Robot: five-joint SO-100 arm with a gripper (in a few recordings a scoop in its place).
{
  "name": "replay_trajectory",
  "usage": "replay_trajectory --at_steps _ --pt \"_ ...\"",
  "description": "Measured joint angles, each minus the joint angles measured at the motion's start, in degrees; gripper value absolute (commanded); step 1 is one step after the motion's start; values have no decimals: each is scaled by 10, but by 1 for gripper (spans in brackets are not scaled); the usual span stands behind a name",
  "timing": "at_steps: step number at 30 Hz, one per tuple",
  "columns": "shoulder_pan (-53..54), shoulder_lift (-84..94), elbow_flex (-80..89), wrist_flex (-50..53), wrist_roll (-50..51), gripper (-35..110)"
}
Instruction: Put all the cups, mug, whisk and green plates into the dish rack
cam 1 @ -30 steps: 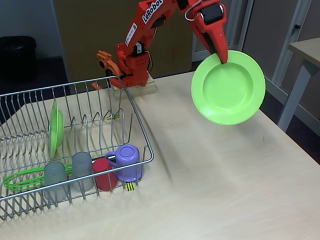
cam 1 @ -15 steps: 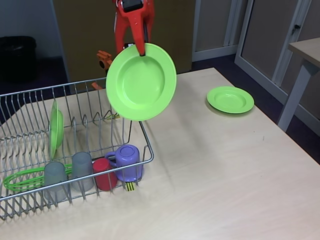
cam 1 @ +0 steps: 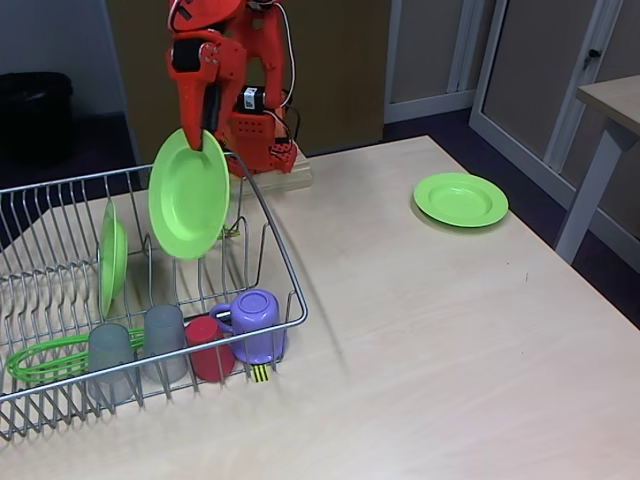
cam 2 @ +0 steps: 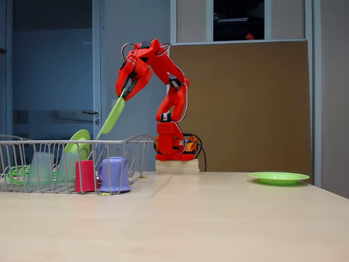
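My orange gripper (cam 1: 205, 140) (cam 2: 123, 95) is shut on the top rim of a lime-green plate (cam 1: 188, 207) (cam 2: 112, 116), which hangs tilted over the middle of the wire dish rack (cam 1: 282, 262) (cam 2: 32, 143). A second green plate (cam 1: 112, 258) (cam 2: 78, 141) stands upright between the prongs. A third green plate (cam 1: 461, 199) (cam 2: 278, 177) lies flat on the table at the right. Along the rack's front sit two grey cups (cam 1: 110, 360) (cam 1: 165, 342), a red cup (cam 1: 209, 347) (cam 2: 85, 176), the purple mug (cam 1: 256, 325) (cam 2: 114, 174) and the green whisk (cam 1: 40, 362).
The arm's base (cam 1: 262, 150) stands on a wooden block behind the rack. Another table's leg (cam 1: 585, 195) rises at the far right. Light wood tabletop (cam 1: 430, 340) stretches between the rack and the lying plate.
The arm has swung left with the plate, from over the right side of the table to above the rack, and the plate has turned edge-on and dropped lower.
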Motion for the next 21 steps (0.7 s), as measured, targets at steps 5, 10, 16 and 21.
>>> replay_trajectory --at_steps 5,10,16,21 --pt "61 -22 11 0 -24 0" --pt "98 -57 11 -1 -40 0" --pt "123 -99 16 -17 -55 0" --pt "149 -151 14 -33 -78 0"
